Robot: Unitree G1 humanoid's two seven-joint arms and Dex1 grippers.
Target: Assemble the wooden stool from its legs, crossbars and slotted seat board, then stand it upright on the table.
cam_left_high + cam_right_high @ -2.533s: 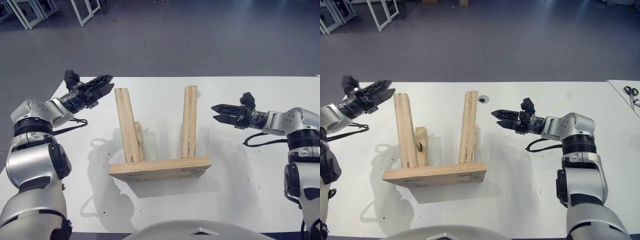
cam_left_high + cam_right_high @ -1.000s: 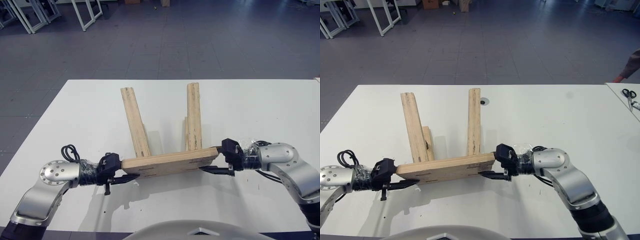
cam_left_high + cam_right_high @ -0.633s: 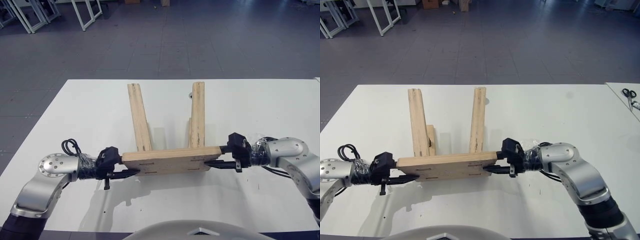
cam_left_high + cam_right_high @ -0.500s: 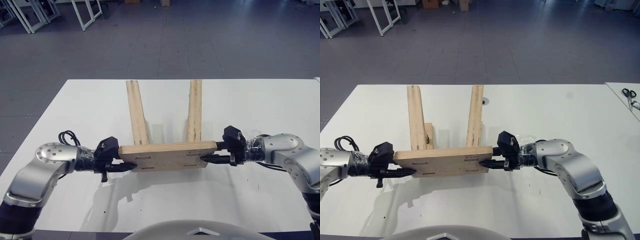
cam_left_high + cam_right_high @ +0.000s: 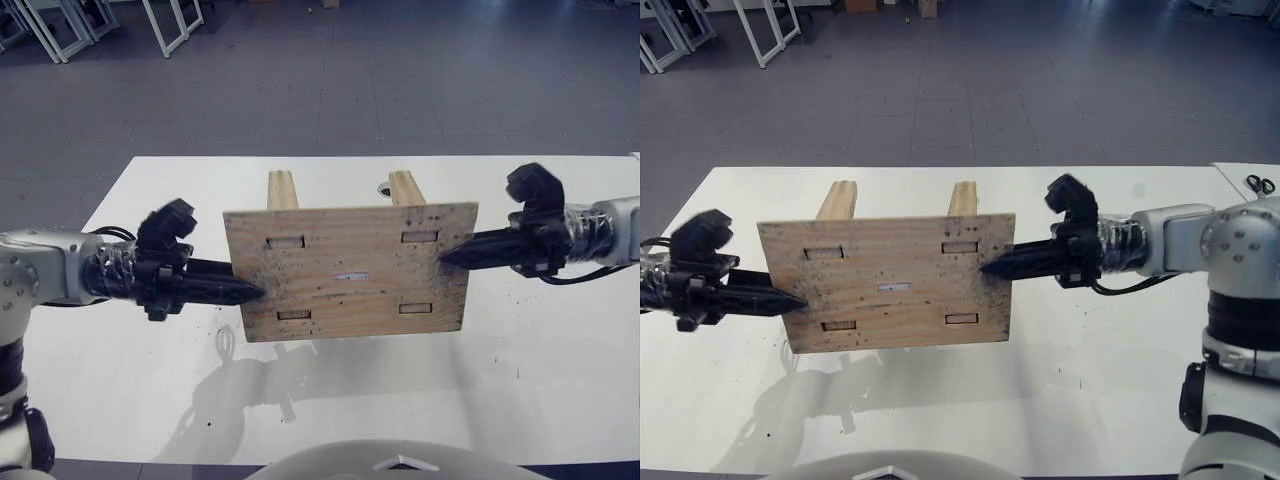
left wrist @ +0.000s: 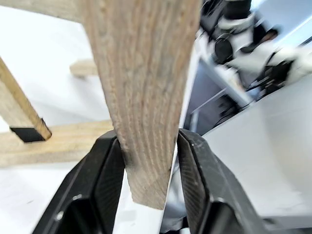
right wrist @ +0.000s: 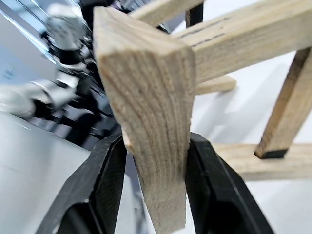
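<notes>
Seat board (image 5: 350, 270), slotted face showing (four slots). Left gripper (image 5: 254, 292) clamped on its left edge, right gripper (image 5: 448, 257) clamped on its right edge; legs (image 5: 281, 188) behind board, table (image 5: 560, 350) beneath

Grey tiled floor (image 5: 400, 80) stretches beyond the far edge of the table (image 5: 560, 380). White metal frames (image 5: 170, 22) stand on it at the far left. A small round grommet (image 5: 383, 187) sits in the tabletop near its far edge. At the far right, scissors (image 5: 1257, 183) lie on a second white table (image 5: 1232, 178). Small dark specks (image 5: 211, 424) dot the tabletop's near left.
</notes>
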